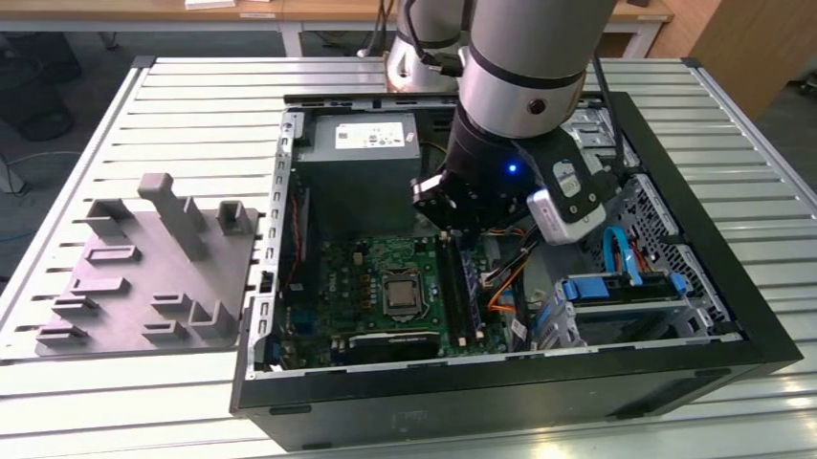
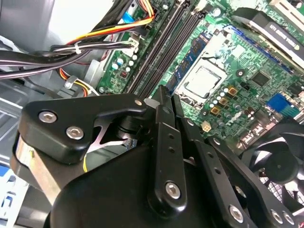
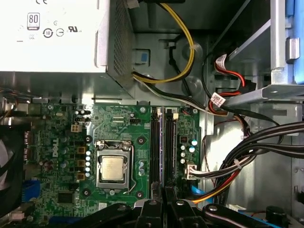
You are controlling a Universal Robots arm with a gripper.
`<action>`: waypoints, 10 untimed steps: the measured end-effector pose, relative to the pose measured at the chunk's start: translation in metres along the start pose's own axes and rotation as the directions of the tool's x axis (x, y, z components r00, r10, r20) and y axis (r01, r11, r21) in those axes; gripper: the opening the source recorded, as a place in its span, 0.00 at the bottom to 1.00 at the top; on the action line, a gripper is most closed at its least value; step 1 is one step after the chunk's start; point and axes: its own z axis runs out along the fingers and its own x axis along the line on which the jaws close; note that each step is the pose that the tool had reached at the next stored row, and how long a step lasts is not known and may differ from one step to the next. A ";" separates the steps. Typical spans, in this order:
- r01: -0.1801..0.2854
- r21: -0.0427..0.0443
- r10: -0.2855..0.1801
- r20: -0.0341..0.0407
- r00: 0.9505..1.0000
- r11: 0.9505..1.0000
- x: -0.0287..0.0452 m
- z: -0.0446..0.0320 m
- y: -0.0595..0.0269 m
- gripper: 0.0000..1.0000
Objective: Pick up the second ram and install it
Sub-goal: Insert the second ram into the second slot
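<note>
The second ram (image 3: 162, 147) is a thin stick standing on edge among the long black memory slots (image 3: 170, 142), beside the processor socket. Its blue-green side with dark chips shows in the second wrist view (image 2: 192, 54) and in the exterior view (image 1: 472, 277). My gripper (image 1: 452, 229) hangs inside the open computer case, over the end of the slot row nearer the power supply. Its black fingers (image 2: 159, 123) are pressed together, and the gripper (image 3: 164, 197) lines up with the stick's length. Whether the tips touch the stick is hidden.
A grey moulded tray (image 1: 141, 277) with upright posts lies on the slatted table at the exterior view's left. Inside the case are the power supply (image 1: 364, 163), the processor socket (image 3: 113, 168), a black fan (image 2: 280, 166) and cable bundles (image 3: 247, 152) beside the slots.
</note>
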 end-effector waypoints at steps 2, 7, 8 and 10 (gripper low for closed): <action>0.000 0.000 0.000 0.000 1.000 1.000 0.0000 0.0001 0.0000 0.14; 0.015 0.006 -0.015 -0.001 1.000 1.000 -0.0002 0.0007 0.0000 0.14; 0.029 0.008 -0.028 -0.001 1.000 1.000 -0.0002 0.0010 0.0000 0.14; 0.042 0.010 -0.042 -0.002 0.999 0.999 -0.0001 0.0022 -0.0001 0.14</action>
